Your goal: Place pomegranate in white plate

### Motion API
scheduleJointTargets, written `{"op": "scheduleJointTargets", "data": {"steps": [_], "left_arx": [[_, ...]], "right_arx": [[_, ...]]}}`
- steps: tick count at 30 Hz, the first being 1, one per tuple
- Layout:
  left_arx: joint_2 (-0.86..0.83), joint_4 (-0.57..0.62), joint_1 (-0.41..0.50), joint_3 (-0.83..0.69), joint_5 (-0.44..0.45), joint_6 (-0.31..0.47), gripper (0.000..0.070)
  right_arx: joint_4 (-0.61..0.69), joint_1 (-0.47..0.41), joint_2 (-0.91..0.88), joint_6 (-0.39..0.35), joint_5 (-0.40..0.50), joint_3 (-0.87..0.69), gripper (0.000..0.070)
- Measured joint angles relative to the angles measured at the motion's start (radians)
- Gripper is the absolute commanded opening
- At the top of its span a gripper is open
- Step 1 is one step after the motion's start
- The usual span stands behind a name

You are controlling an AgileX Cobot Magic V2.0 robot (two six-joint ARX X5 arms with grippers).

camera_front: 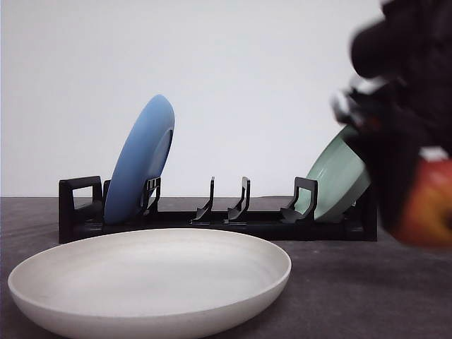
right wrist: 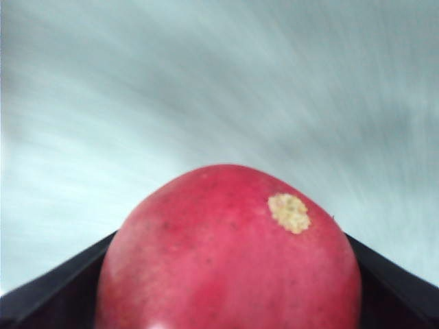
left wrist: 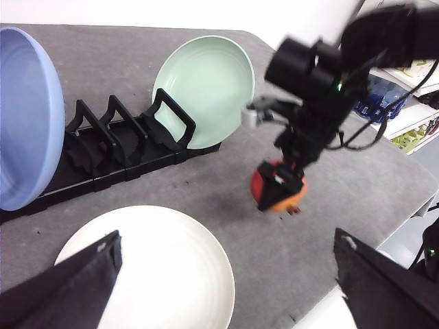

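Right gripper (left wrist: 280, 193) jaws clamped on pomegranate (left wrist: 278, 190), lifted off tabletop; carry to white plate (camera_front: 152, 279) & release left. Left jaws apart.

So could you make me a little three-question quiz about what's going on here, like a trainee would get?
1. True or false: the pomegranate already lies in the white plate.
2. Which arm's gripper holds the fruit? A) left B) right
3. Fill in: two plates stand on edge in the black rack, a blue plate and a ____ one.

Key: 1 false, it is off to the side in the right gripper. 2 B. 3 green.
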Motion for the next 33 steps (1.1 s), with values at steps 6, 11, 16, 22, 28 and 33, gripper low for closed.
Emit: {"op": "scheduleJointTargets", "data": {"steps": [6,11,16,22,28,33], "left_arx": [[0.0,0.0,0.0,0.0,0.0,0.0,0.059],[0.0,0.0,0.0,0.0,0.0,0.0,0.059],[0.0,-0.001,0.0,0.0,0.0,0.0,0.059],[0.0,-0.008,0.0,0.0,0.0,0.0,0.059],[0.0,-0.028,0.0,0.0,0.0,0.0,0.059],[0.0,-0.037,0.0,0.0,0.0,0.0,0.059]], "right_arx": [[-0.003,0.173,0.016,0.015,-0.001,0.184,0.0466],[0.02,0.321,0.097,0.045,-0.003,0.297,0.0466],[0.099,0.416,0.201,0.063,-0.003,0.315,0.0466],[0.185,0.475,0.307,0.079,-0.003,0.315,0.0466],[0.207,0.485,0.364,0.084,-0.002,0.315,0.0466],[0.211,0.484,0.391,0.084,0.0,0.315,0.0467]]}}
